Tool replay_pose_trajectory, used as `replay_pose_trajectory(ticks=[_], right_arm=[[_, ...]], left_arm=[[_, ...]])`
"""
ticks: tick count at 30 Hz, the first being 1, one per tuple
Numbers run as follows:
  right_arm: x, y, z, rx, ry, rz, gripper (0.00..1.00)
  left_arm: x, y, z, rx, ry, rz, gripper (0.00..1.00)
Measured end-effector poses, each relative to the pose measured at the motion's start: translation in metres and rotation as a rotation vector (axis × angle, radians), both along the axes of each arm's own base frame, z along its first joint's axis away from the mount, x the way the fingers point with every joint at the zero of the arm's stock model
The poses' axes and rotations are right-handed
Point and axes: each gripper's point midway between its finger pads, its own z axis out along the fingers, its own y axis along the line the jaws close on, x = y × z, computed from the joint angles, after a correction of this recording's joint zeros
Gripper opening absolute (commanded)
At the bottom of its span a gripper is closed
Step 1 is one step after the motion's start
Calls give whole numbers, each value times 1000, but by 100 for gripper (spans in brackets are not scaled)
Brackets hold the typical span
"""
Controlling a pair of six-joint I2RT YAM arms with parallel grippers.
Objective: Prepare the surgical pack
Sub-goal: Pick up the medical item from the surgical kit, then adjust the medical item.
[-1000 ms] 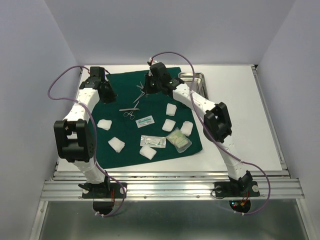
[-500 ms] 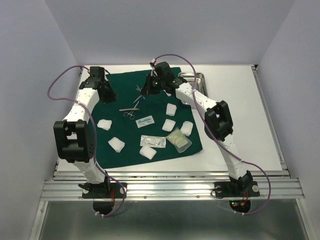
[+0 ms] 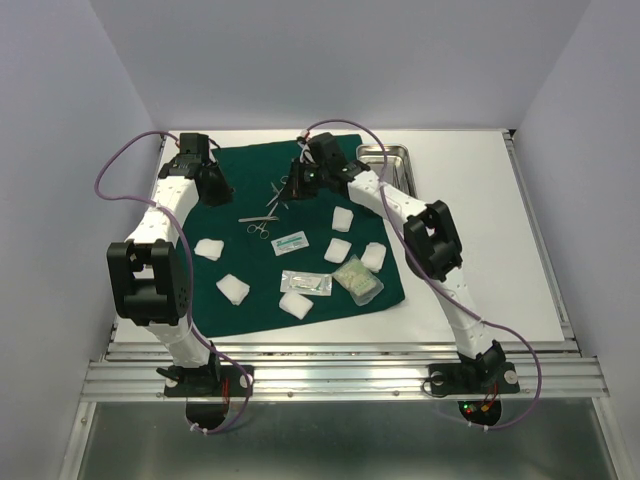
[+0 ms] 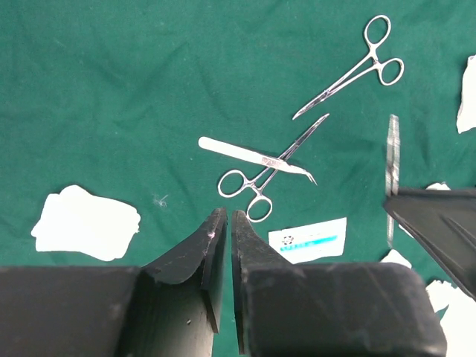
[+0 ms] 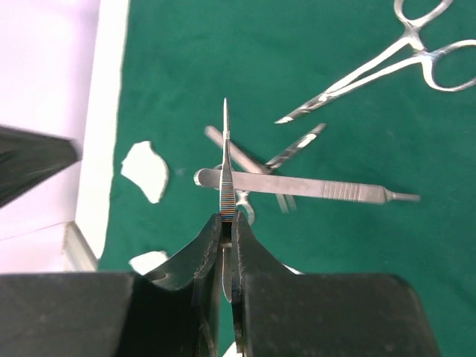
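Right gripper (image 5: 227,222) is pinching slim steel tweezers (image 5: 225,141) above the dark green cloth drape (image 5: 186,67); left gripper (image 4: 226,217) is hovering empty, jaws barely parted. Next, likely: bringing the left gripper in toward the right one.

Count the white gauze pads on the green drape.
6 gauze pads: two on the drape's left, one at its near edge, three on its right. The right arm may hide others.
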Motion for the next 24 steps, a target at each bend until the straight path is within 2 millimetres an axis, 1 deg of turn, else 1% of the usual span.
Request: replay_pose_trajectory(ticks=[2, 4, 6, 7, 8, 10, 14, 18, 20, 22, 24], right_arm=[[1, -2, -12, -28, 12, -8, 1], [-1, -6, -24, -55, 36, -11, 1], [-3, -8, -31, -69, 47, -12, 1], [-4, -9, -33, -75, 49, -14, 1], [-4, -10, -36, -80, 53, -15, 1], [-5, -12, -42, -93, 57, -16, 1], [-6, -13, -45, -102, 56, -15, 1], [-6, -13, -45, -103, 52, -14, 1], [-5, -13, -45, -103, 51, -14, 1], [-5, -14, -45, -103, 50, -14, 1], [-5, -14, -45, -104, 50, -14, 1]], left_arm=[[0, 0, 0, -1, 0, 0, 24], [0, 0, 0, -1, 0, -1, 32], [0, -1, 0, -6, 0, -3, 40], [0, -3, 1, -13, -1, -6, 49], [0, -4, 1, -23, -2, -12, 54], [2, -10, 3, -50, -12, -26, 59], [6, -29, 8, -145, -44, -77, 59], [5, -47, 7, -231, -45, -119, 59], [6, -53, 6, -256, -47, -130, 59], [10, -60, 3, -283, -49, -144, 60], [14, -64, -7, -303, -31, -150, 60]])
